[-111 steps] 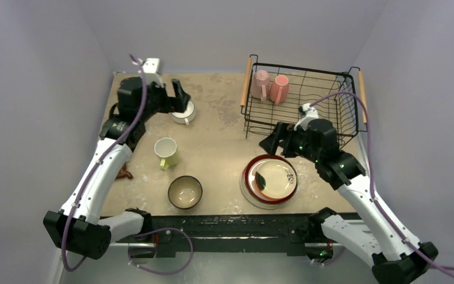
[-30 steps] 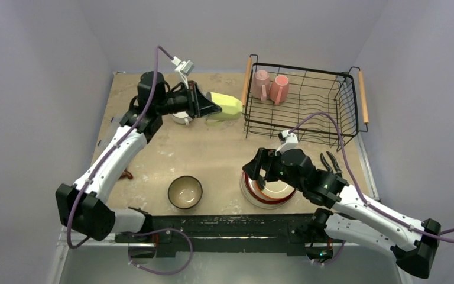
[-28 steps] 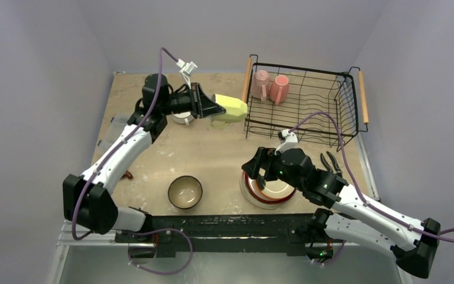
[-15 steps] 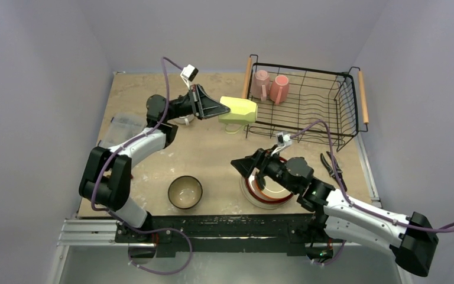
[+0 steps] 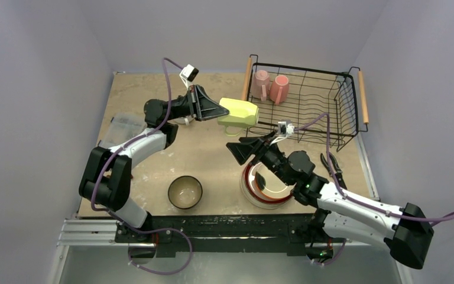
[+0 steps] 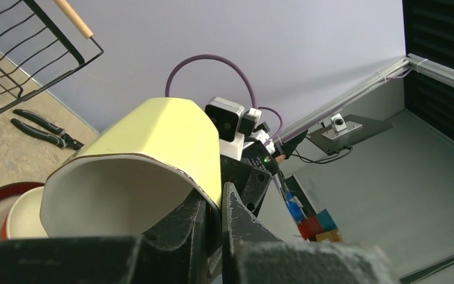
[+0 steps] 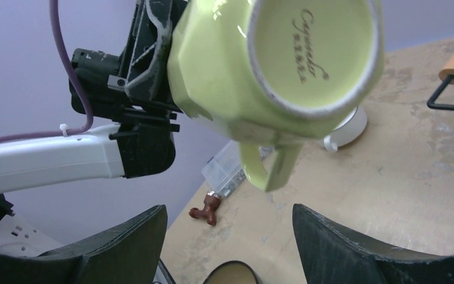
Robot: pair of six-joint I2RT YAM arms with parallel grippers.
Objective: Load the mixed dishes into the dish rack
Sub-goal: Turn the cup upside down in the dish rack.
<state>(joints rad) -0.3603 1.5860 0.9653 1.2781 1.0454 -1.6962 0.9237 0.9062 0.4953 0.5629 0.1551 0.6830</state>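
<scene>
My left gripper [image 5: 216,110] [image 6: 220,190] is shut on the rim of the yellow-green mug [image 5: 239,112] [image 7: 272,65]. The mug hangs on its side in the air, just left of the dish rack [image 5: 298,68], with its handle pointing down. My right gripper [image 5: 239,151] [image 7: 230,213] stands open just below and in front of the mug, apart from it and holding nothing. A pale pink mug [image 5: 261,84] and a salmon mug [image 5: 280,89] stand in the rack. The stacked plates [image 5: 249,180], the brownish-grey bowl [image 5: 185,191] and the white mug [image 7: 346,130] are on the table.
Black pliers [image 5: 331,165] lie right of the plates. A clear plastic box [image 5: 124,125] sits at the table's left edge, with a small brown fitting [image 7: 208,208] near it. The rack's wooden handle [image 5: 246,83] is close to the mug.
My left arm has carried the yellow-green mug rightward toward the rack. My right gripper has risen off the plates and turned up toward the mug, its jaws a little narrower.
</scene>
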